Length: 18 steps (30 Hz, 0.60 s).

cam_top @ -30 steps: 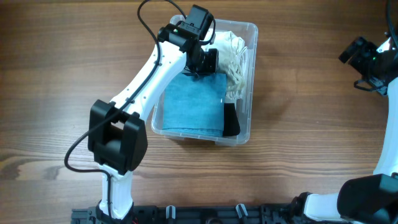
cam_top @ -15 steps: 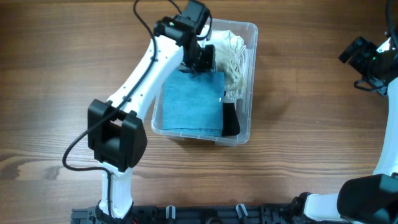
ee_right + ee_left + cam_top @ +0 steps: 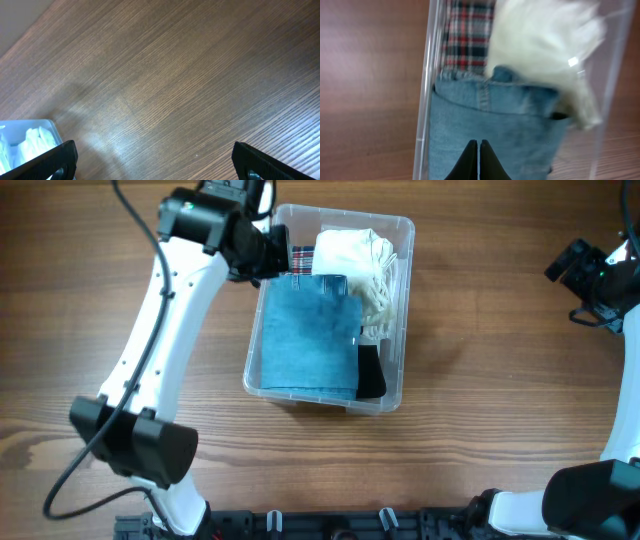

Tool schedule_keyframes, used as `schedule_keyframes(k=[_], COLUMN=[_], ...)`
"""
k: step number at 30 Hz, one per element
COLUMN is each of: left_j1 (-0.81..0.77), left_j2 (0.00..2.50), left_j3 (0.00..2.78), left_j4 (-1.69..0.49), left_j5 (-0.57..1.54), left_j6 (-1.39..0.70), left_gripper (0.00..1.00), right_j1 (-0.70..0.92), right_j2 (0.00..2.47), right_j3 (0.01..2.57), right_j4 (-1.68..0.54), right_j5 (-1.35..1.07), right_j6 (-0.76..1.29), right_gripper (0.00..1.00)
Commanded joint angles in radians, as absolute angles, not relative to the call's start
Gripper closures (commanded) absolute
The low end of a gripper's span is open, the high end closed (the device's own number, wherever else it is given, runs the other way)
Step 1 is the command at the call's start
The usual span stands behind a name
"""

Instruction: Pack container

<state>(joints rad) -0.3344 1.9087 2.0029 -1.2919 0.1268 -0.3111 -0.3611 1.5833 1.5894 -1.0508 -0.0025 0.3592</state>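
Now your left gripper [image 3: 478,145], pinched closed and empty, has pulled back from inside the container [image 3: 404,228] to its upper-left rim, so that placement looks finished. Upper centre on the tabletop [image 3: 480,430], the container holds folded denim [image 3: 305,340], a white garment [image 3: 350,252], plaid cloth [image 3: 301,260] and a black item [image 3: 371,375]. Your right gripper [image 3: 155,167] gapes wide, empty, at far right.

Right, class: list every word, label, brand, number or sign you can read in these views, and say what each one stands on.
No text can be read in any view.
The container shows no legible label; the small pale fleck in the left wrist view is too blurred to read.
The denim, checked cloth and white cloth show no writing.
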Motion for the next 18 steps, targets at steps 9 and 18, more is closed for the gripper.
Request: schedule_keyframes(k=[9, 18], left_j1=[-0.388, -0.395], left_j2=[2.018, 2.02], left_j3=[1.746, 1.741], left_j4=[-1.103, -1.039], left_j5=[0.141, 0.141], left_j6=[-0.349, -0.348], left_gripper=[0.96, 0.96], right_j1=[-0.363, -0.363], right_j2=[1.59, 1.59], right_j3=[1.602, 1.602], right_j4=[-1.048, -1.048], right_j5=[0.001, 0.001], right_j6=[0.368, 0.368], right_gripper=[0.0, 0.0])
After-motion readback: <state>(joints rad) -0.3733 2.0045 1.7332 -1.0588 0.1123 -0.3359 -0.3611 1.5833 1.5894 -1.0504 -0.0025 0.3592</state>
